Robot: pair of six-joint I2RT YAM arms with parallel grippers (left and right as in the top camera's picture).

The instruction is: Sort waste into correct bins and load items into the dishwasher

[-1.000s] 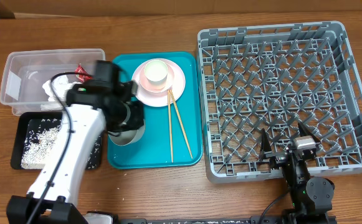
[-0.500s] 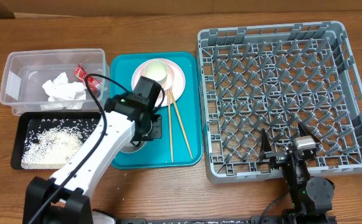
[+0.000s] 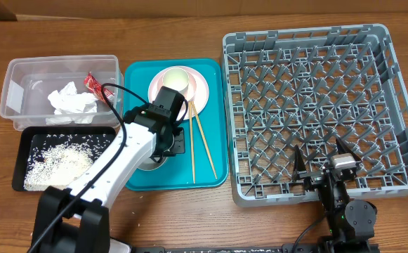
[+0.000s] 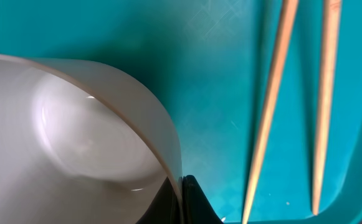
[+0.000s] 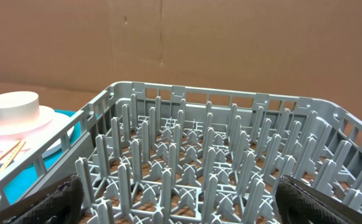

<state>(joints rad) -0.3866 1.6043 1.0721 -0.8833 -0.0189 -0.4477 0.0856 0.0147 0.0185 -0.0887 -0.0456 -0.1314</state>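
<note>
As seen from above, a teal tray (image 3: 218, 98) is sitting on a wooden surface (image 3: 189, 28), a little left of centre. Just to the left of the teal tray, toward the back, a clear tub (image 3: 14, 91) is holding a crumpled napkin (image 3: 70, 100) and a red-and-white wrapper (image 3: 91, 81). Also left of the teal tray, toward the front, a black tray (image 3: 22, 140) is holding a spread of white rice grains (image 3: 53, 160).

A white left arm is reaching from the near edge over the teal tray's front left area. A small pale bowl (image 4: 75, 130) is there, partly hidden beneath the arm. The left pincer (image 4: 179, 200) is clenching that bowl's rim, with one dark fingertip (image 4: 192, 202) showing outside the wall.

At the back of the teal tray, a pink plate (image 3: 201, 95) is carrying a second pale bowl (image 3: 175, 79). A pair of chopsticks (image 3: 193, 154) is lying on the teal tray's right half. They are running from the plate's front edge toward the tray's front and spreading apart as they go.

Just beside the teal tray's right edge, a large grey dish rack (image 3: 316, 84) is standing with its grid of upright pegs. Far right of the teal tray, the right pincer (image 5: 181, 183) is hovering at the rack's front wall. Its fingers are spread wide and gripping nothing.
</note>
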